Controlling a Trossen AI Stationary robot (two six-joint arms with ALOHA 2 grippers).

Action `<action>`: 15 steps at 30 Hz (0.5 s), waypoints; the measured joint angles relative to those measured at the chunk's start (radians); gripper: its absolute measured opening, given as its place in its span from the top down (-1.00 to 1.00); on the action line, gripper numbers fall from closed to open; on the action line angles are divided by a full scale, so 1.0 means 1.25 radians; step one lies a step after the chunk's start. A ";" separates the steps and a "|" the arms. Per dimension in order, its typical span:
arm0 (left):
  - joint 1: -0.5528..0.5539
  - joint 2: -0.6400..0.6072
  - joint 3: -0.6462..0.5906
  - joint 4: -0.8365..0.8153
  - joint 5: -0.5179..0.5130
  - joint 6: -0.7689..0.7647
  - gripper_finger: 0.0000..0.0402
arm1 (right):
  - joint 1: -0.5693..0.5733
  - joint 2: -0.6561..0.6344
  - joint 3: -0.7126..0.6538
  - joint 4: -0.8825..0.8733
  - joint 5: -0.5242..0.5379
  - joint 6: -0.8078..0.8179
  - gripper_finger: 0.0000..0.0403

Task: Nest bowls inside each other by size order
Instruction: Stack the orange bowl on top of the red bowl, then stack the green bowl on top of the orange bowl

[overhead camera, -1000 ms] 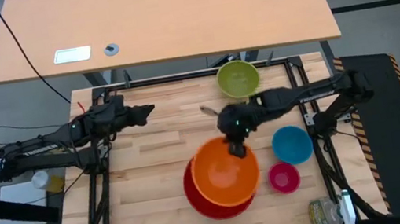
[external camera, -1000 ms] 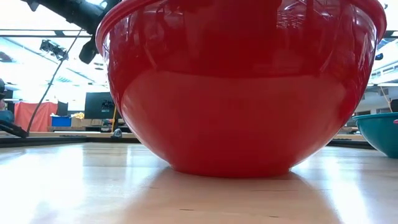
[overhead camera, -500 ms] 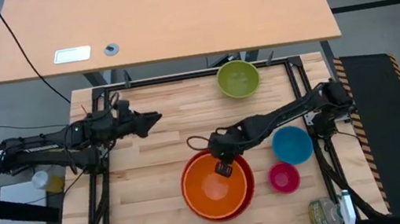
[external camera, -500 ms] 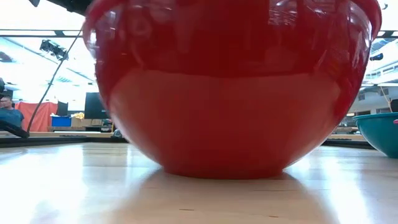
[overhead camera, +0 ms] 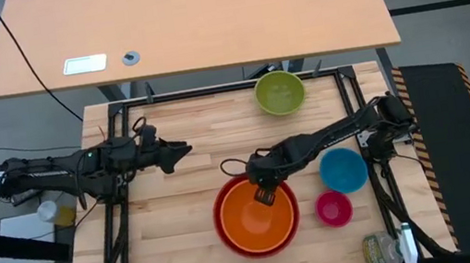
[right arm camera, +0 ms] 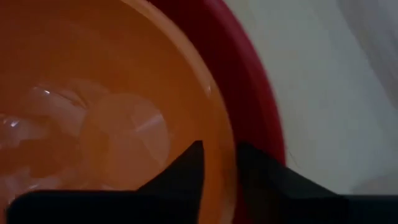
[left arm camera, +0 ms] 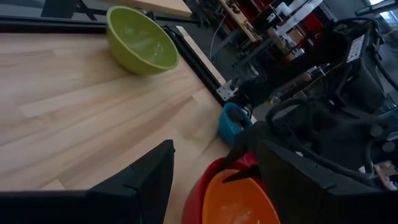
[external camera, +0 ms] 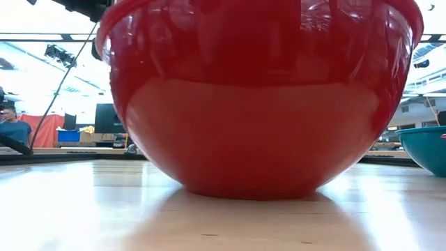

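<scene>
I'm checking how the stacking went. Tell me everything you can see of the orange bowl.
The orange bowl is round, glossy and looks like plastic. It sits upright and empty inside the larger red bowl, whose rim shows all around it, toward the table's near edge. The right gripper is at its far rim, with one dark finger inside the wall and the other outside, opening to let go of the rim.

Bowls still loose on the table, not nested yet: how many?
3. The lime green bowl sits at the far edge, the blue bowl near the right rail, the pink bowl just in front of it. The orange bowl already sits inside the red bowl.
</scene>
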 joint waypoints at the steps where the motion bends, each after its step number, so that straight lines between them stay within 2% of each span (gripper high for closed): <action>1: 0.000 0.000 0.000 0.001 0.000 0.002 -0.16 | -0.003 -0.001 0.000 -0.005 -0.010 -0.002 0.38; 4: 0.000 0.000 0.000 0.002 0.000 0.002 -0.16 | -0.014 -0.021 0.000 -0.023 -0.044 0.015 0.21; 7: 0.000 0.000 0.000 0.003 0.002 0.000 -0.16 | -0.019 -0.063 0.000 -0.035 -0.043 0.031 0.10; 13: 0.000 0.000 0.000 0.004 0.003 -0.015 -0.16 | -0.025 -0.168 -0.003 -0.117 0.079 0.048 0.04; 15: 0.000 0.000 0.000 0.005 0.004 -0.016 -0.16 | -0.045 -0.212 -0.035 -0.127 0.099 0.066 0.05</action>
